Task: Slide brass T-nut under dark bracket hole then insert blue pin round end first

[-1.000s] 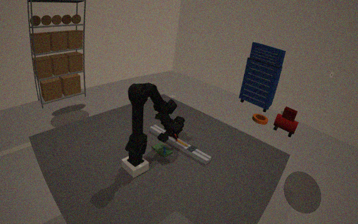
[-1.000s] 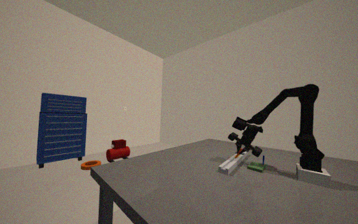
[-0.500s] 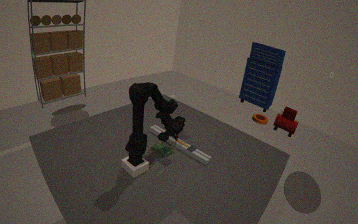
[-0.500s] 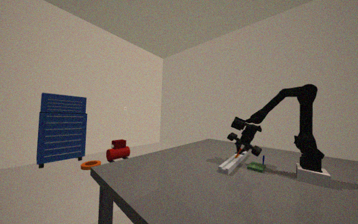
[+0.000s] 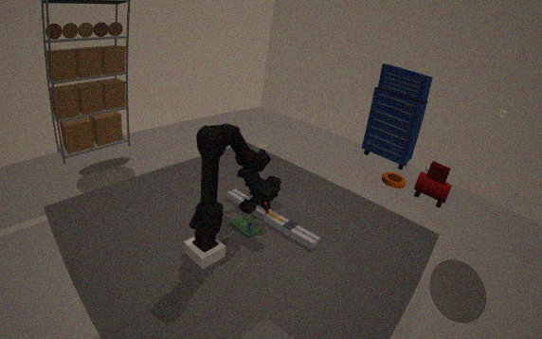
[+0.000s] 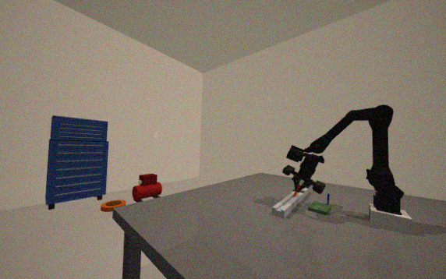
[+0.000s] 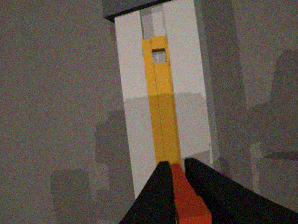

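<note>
- Fingers of my gripper (image 5: 266,205) (image 6: 298,188) (image 7: 177,164) are clamped on the orange handle (image 5: 266,205) (image 6: 298,189) (image 7: 192,202), 1 black finger along each side of it.
- Just beyond the fingertips, my wrist camera shows the brass T-nut (image 5: 276,216) (image 7: 162,110) lengthwise along the slot line, its far end short of the bracket and pierced by 1 square opening. I can't tell whether it sits beneath the slot's lips.
- Under it runs the slotted aluminum rail (image 5: 308,239) (image 6: 281,210) (image 7: 132,60).
- Further along the rail, the dark bracket (image 5: 291,223) (image 7: 135,6) crosses it.
- Beside the rail, on the arm-base side, I have the green tray (image 5: 242,225) (image 6: 320,208) with the blue pin (image 5: 249,227) (image 6: 328,199) upright in it.
- Behind that, the arm's white base block (image 5: 215,258) (image 6: 376,219) stands on the gray table (image 5: 332,284) (image 6: 218,234).
- Past the table, I see 1 orange ring (image 5: 394,185) (image 6: 113,209), 1 red air compressor (image 5: 432,187) (image 6: 146,191) and 1 blue tool chest (image 5: 395,115) (image 6: 78,164).
</note>
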Tool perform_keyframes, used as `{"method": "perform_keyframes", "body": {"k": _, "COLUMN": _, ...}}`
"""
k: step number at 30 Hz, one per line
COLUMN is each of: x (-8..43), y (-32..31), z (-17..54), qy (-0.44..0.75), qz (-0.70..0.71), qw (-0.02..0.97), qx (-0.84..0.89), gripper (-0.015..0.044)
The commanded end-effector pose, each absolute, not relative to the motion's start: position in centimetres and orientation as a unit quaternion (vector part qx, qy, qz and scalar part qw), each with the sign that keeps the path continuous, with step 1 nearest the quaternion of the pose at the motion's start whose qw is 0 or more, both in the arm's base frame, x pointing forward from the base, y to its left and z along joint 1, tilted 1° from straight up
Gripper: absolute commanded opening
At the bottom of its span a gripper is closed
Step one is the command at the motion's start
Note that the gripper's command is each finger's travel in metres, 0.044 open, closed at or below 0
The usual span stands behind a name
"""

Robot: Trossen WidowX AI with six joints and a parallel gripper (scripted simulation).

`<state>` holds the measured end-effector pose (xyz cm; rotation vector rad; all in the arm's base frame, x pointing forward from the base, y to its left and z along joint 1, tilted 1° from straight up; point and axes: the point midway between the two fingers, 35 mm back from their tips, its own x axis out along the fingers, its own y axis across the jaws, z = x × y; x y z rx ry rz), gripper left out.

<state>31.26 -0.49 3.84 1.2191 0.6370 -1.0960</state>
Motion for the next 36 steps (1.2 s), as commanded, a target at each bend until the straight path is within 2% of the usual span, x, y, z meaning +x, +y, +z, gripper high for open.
{"method": "perform_keyframes", "body": {"k": 1, "x": 31.4, "y": -0.46, "z": 3.88, "qy": 0.281, "qz": -0.482, "qw": 0.636, "qx": 0.533, "gripper": -0.015}}
{"method": "perform_keyframes", "body": {"k": 36, "x": 31.8, "y": -0.48, "z": 4.01, "qy": 0.305, "qz": -0.501, "qw": 0.624, "qx": 0.516, "gripper": -0.015}}
